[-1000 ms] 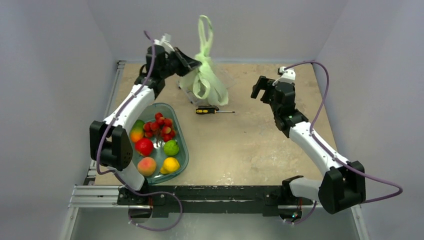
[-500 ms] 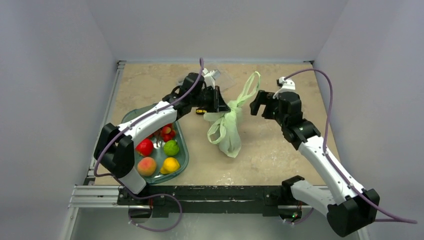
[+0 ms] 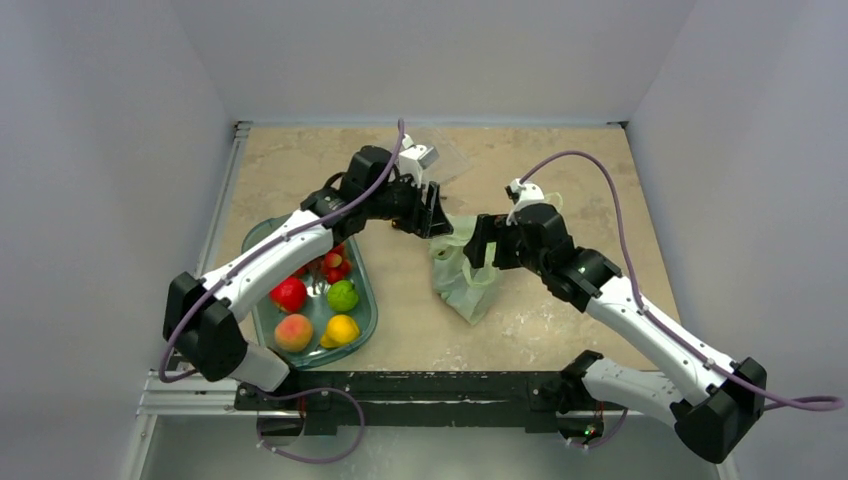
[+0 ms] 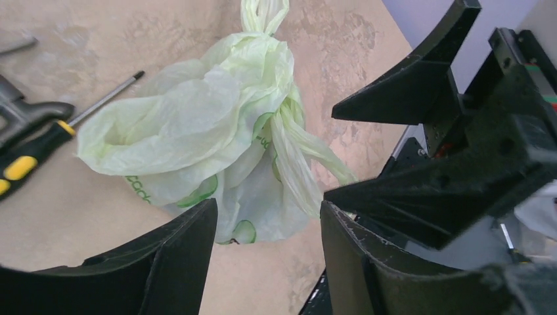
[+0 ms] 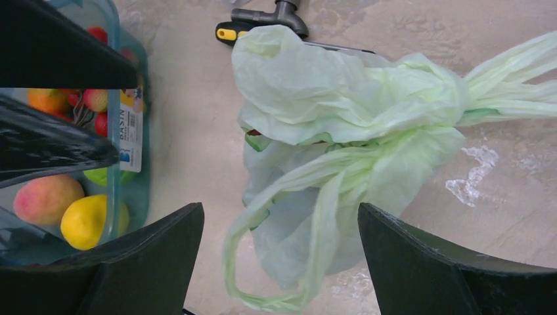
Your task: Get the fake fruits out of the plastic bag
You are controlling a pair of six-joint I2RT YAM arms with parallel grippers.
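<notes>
The pale green plastic bag (image 3: pixel 462 283) lies crumpled on the table, its handles knotted (image 5: pixel 453 98). The fake fruits inside it are hidden; only a small dark red patch (image 5: pixel 253 133) shows at a fold. My left gripper (image 3: pixel 434 212) hovers at the bag's far left side, open, with nothing between its fingers (image 4: pixel 269 223). My right gripper (image 3: pixel 479 246) hangs over the bag's upper part, wide open (image 5: pixel 281 223). A loose handle loop (image 5: pixel 276 298) lies on the table below its jaws.
A clear teal tray (image 3: pixel 367 298) at the left holds strawberries, a peach, a lemon and other fruits (image 5: pixel 85 220). A black-and-yellow screwdriver (image 4: pixel 33 154) lies just behind the bag. A clear plastic piece (image 3: pixel 447 157) sits at the back.
The left gripper carried the bag down to mid-table, then opened and let it go; the bag now lies crumpled. The right arm swung left and down over it.
</notes>
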